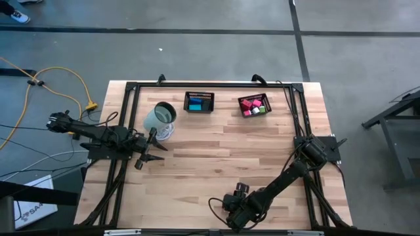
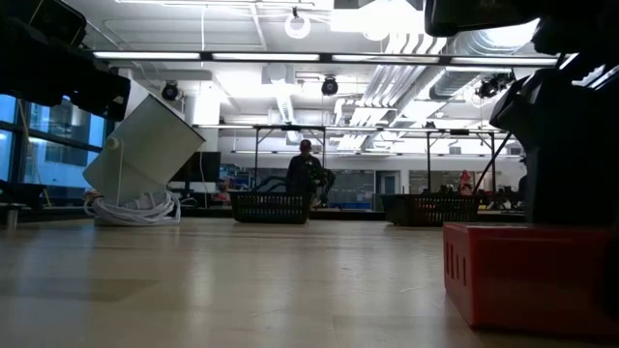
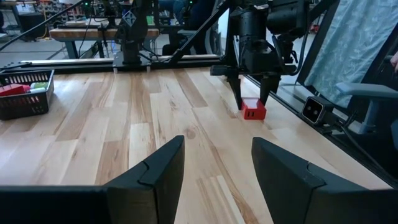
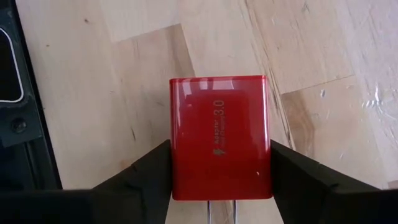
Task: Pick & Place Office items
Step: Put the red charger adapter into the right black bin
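Broadly, by size:
Counter (image 1: pixel 216 164): pale wood planks inside a dark frame.
Left arm: waited at the counter's left side, its fingers (image 3: pixel 155 174) apart and holding nothing.
Right arm: reached to the near edge, its gripper (image 3: pixel 252 102) pointing down over the red block (image 4: pixel 221 137).
Right fingers (image 4: pixel 146 171): set against the block's two sides; whether they truly clamped it I cannot tell.
White lamp-like device: tilted, near the left gripper (image 1: pixel 146 157).
Baskets: two black mesh ones at the far side, the left basket (image 1: pixel 199 102) with blue pieces, the right basket (image 1: pixel 254 105) with pink, red and green pieces.
Red block: on the counter, near the front edge.
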